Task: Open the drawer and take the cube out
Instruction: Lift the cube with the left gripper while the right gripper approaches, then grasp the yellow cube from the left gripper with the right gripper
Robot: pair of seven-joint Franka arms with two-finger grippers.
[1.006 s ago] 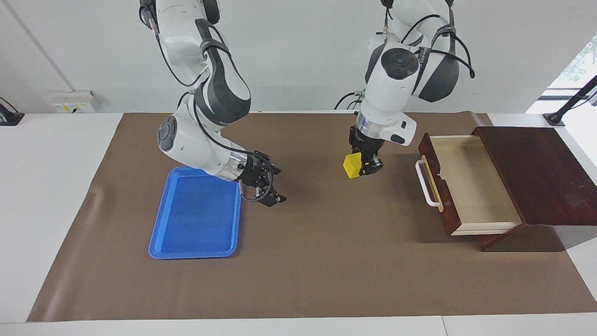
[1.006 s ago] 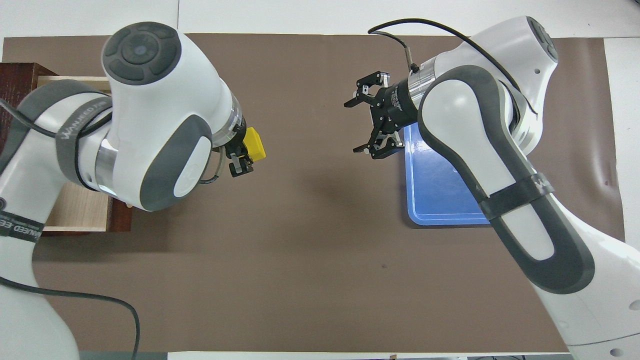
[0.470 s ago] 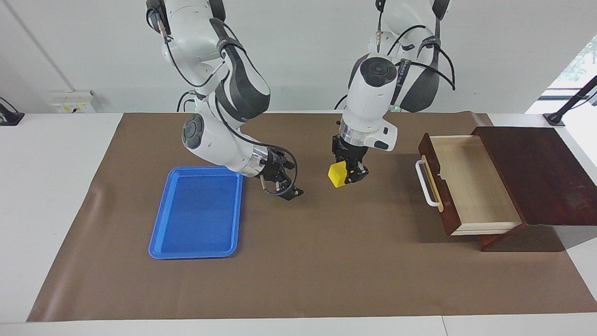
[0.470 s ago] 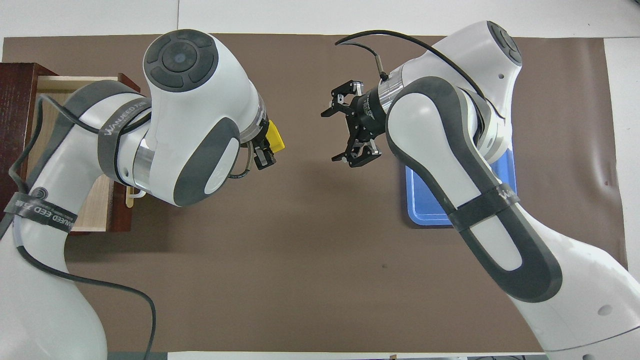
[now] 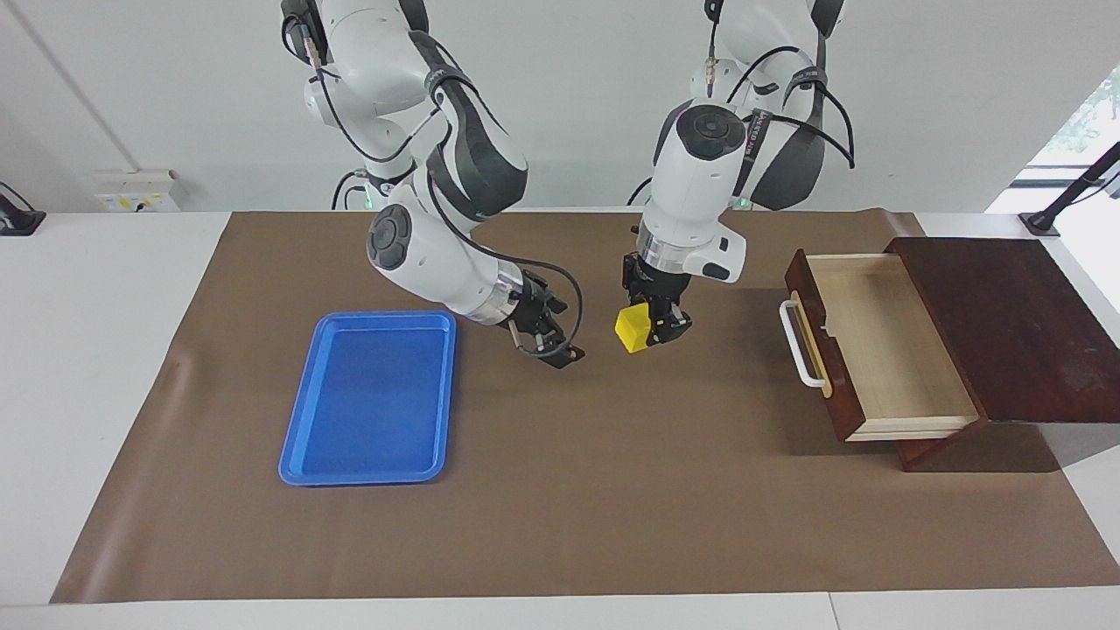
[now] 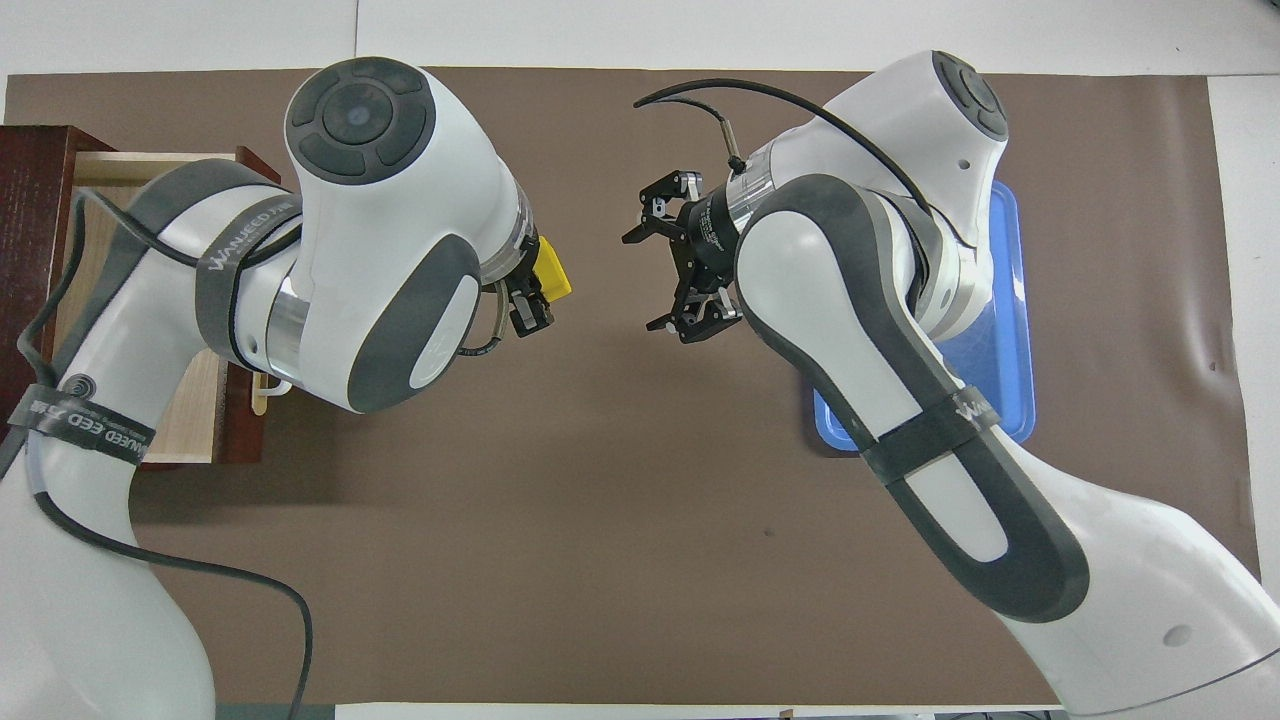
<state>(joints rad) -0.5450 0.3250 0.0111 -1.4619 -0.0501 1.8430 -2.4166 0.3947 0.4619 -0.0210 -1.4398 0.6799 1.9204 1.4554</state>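
The yellow cube [image 5: 631, 329] [image 6: 552, 272] hangs over the brown mat, mid-table, with my left gripper [image 5: 649, 332] [image 6: 540, 292] shut on it. The drawer [image 5: 884, 346] [image 6: 186, 420] of the dark wooden box stands pulled out at the left arm's end, its pale inside bare where it shows and its white handle [image 5: 800, 346] facing the middle. My right gripper [image 5: 560, 348] [image 6: 652, 281] is open, tilted over the mat with its fingers pointing at the cube, a short gap away from it.
A flat blue tray [image 5: 367, 398] [image 6: 1008, 300] lies on the mat toward the right arm's end, partly covered by the right arm in the overhead view. The dark wooden box [image 5: 1006, 324] sits at the table's edge at the left arm's end.
The left gripper carried the cube away from the drawer toward mid-table, then held still. The right gripper left the tray's edge and closed in on the cube.
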